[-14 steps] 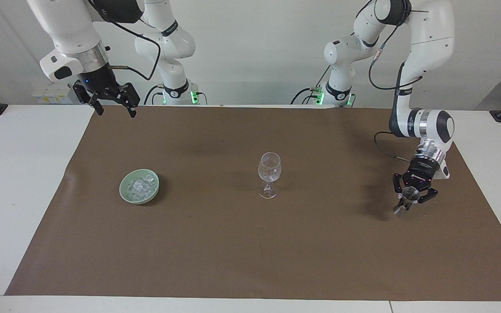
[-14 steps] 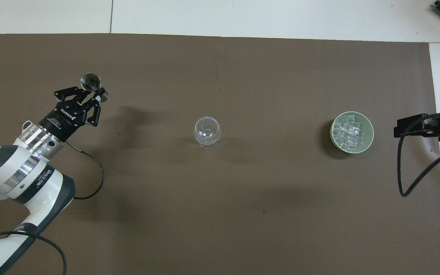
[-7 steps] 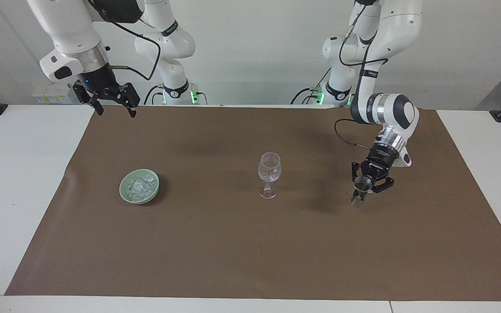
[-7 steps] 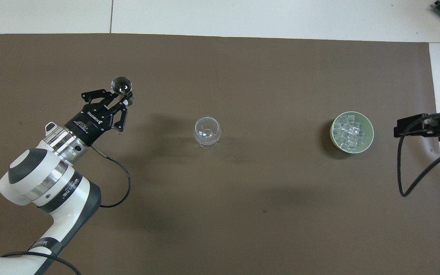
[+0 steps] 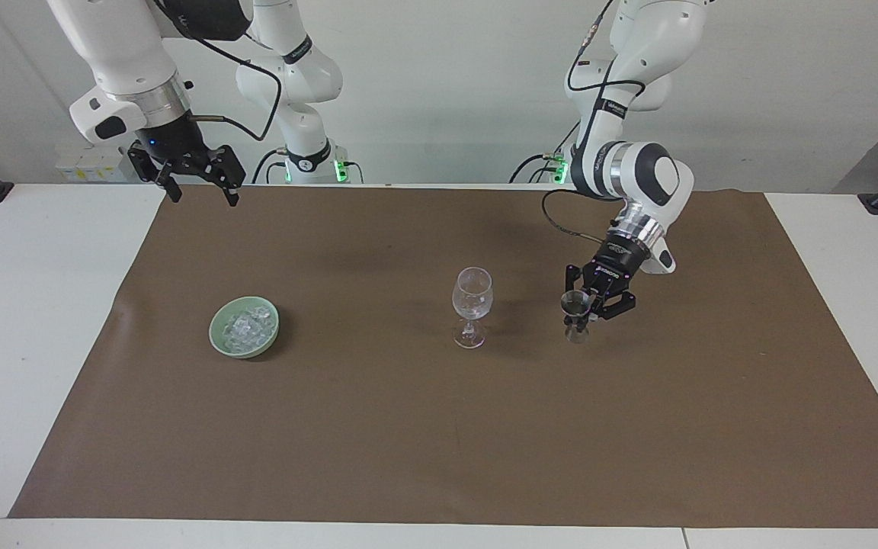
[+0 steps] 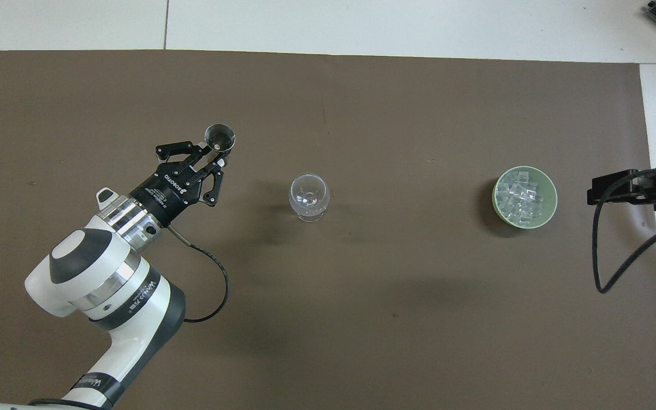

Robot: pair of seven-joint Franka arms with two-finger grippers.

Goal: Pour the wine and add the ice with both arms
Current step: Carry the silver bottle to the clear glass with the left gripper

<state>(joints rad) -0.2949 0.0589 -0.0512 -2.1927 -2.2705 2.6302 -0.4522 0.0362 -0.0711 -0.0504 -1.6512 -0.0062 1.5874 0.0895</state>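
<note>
Brown mat (image 5: 424, 427) filling my view, left gripper (image 5: 590, 303) clamped on small metal cup (image 5: 575, 305), having travelled toward wine glass (image 5: 472, 305), right gripper (image 5: 197, 183) waiting spread apart, ice (image 5: 245, 326) sitting in green bowl (image 5: 244, 345) off to one side of it.

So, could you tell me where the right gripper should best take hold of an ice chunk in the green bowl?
Probably from straight above: the ice lies heaped in the open-topped bowl, whose wall blocks any sideways approach. Pinch a top chunk across its flat sides. The right gripper waits open, off toward its own base.
</note>
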